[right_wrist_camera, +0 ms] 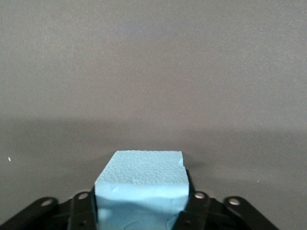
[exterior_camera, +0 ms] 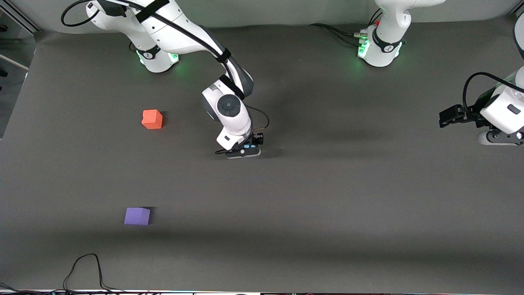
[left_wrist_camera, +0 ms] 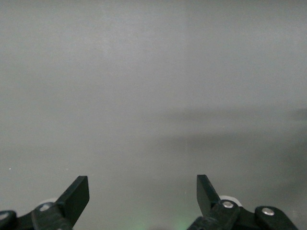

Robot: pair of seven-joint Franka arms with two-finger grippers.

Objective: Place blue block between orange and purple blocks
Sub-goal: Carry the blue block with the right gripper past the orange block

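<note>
Right gripper (exterior_camera: 248, 148) pinches the blue block (right_wrist_camera: 140, 184) down at the table (exterior_camera: 348, 184) (left gripper (left_wrist_camera: 143, 196) waits, fingers spread).

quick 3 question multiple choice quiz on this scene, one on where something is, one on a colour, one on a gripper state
1. Where is the purple block relative to the orange block?
A. nearer the front camera
B. farther from the front camera
C. stacked on it

2. What colour is the block in the right gripper?
A. green
B. light blue
C. yellow

3. What is the state of the left gripper?
A. shut on a purple block
B. shut on an orange block
C. open and holding nothing

Answers:
1. A, the purple block lies lower in the front view, apart from the orange one.
2. B, the right wrist view shows the blue block between the fingers.
3. C, the left wrist view shows its fingers spread over bare table; that arm waits at its own end.
</note>
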